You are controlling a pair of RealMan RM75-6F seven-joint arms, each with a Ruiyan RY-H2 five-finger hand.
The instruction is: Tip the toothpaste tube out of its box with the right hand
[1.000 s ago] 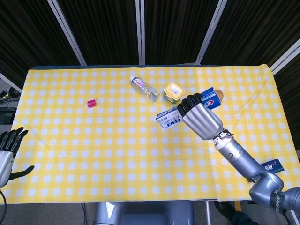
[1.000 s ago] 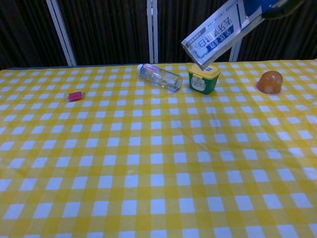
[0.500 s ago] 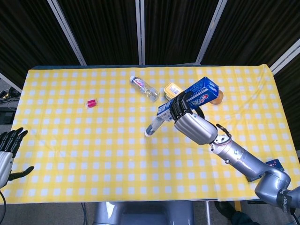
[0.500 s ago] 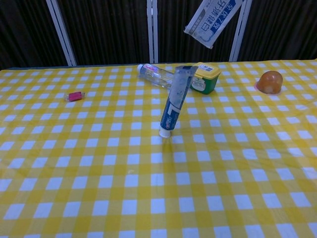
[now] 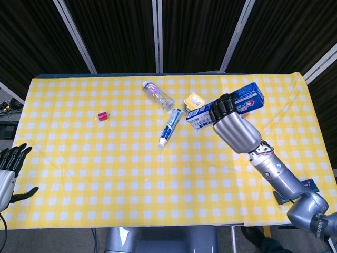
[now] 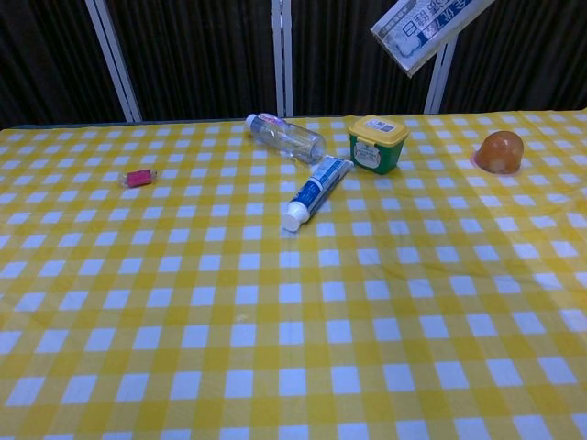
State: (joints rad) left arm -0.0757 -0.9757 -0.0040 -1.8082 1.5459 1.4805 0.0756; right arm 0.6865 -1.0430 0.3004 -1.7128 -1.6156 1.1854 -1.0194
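The toothpaste tube (image 5: 169, 126) (image 6: 315, 191) lies flat on the yellow checked cloth, white cap toward the front, its tail end near the clear bottle. My right hand (image 5: 234, 126) grips the blue and white toothpaste box (image 5: 227, 105) (image 6: 431, 27) in the air, tilted with its open end down and to the left. The chest view shows only the box's lower end at the top edge; the hand itself is out of that frame. My left hand (image 5: 9, 169) hangs off the table's left edge, fingers apart, holding nothing.
A clear plastic bottle (image 5: 158, 95) (image 6: 285, 137) lies at the back. A yellow-lidded green tub (image 5: 194, 101) (image 6: 377, 143) stands beside the tube. An orange dome-shaped object (image 6: 499, 151) sits at the back right. A small red item (image 5: 102, 116) (image 6: 139, 178) lies at the left.
The tube slid out of the box, stood briefly on its cap, then fell flat beside the bottle. My right hand lifted the box and moved it right.
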